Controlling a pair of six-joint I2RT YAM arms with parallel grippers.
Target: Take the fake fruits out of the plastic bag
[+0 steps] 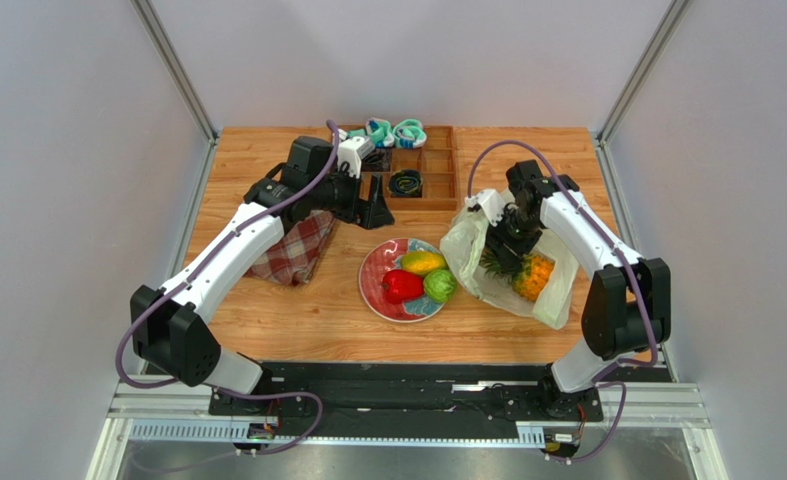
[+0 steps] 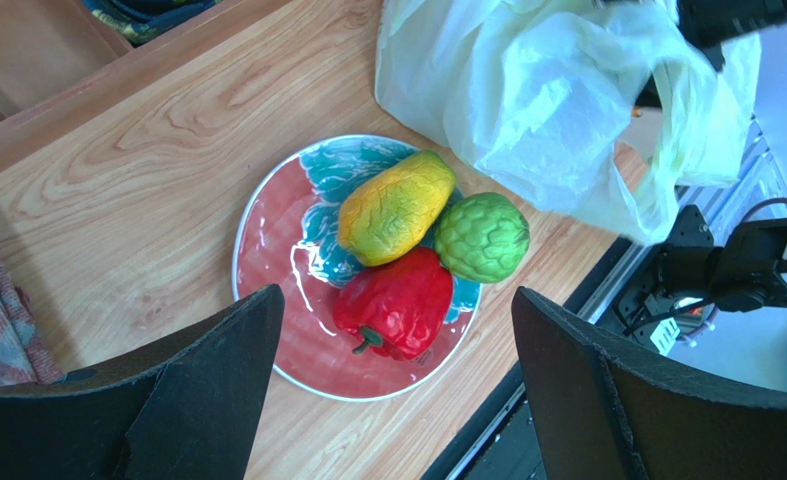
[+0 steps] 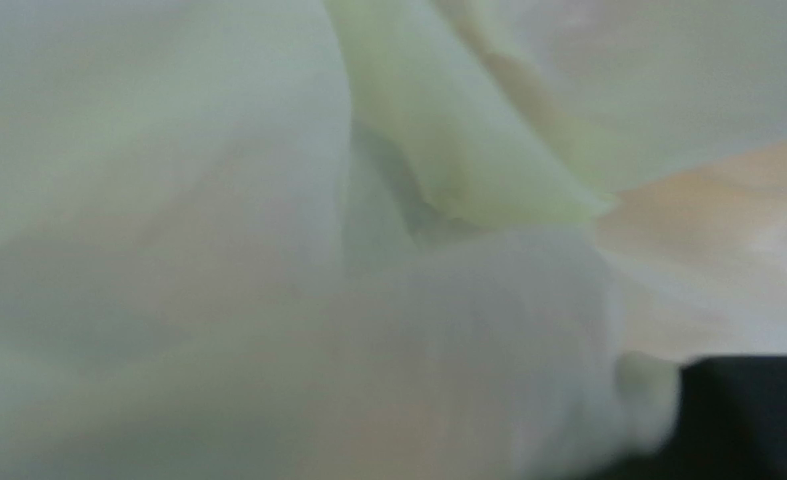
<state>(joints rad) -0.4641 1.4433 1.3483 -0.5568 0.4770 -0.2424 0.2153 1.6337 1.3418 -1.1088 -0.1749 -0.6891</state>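
The translucent cream plastic bag (image 1: pixel 462 245) lies right of the red-and-teal plate (image 1: pixel 375 278). The pineapple (image 1: pixel 533 277) lies in the bag's open mouth, green crown toward the plate. My right gripper (image 1: pixel 510 243) reaches down into the bag at the crown; its jaws are hidden. The right wrist view shows only bag film (image 3: pixel 267 200) pressed close. On the plate lie the yellow mango (image 2: pixel 395 207), the red bell pepper (image 2: pixel 397 305) and the green round piece (image 2: pixel 482 237). My left gripper (image 2: pixel 397 293) hovers open and empty above the plate; in the top view it (image 1: pixel 375 212) sits behind it.
A wooden compartment tray (image 1: pixel 437 185) stands at the back with teal-and-white rolled socks (image 1: pixel 395 131) and a dark coil (image 1: pixel 405 183). A red-and-white plaid cloth (image 1: pixel 297 250) lies under my left arm. The table's near edge and black rail (image 2: pixel 607 300) are close in front of the plate.
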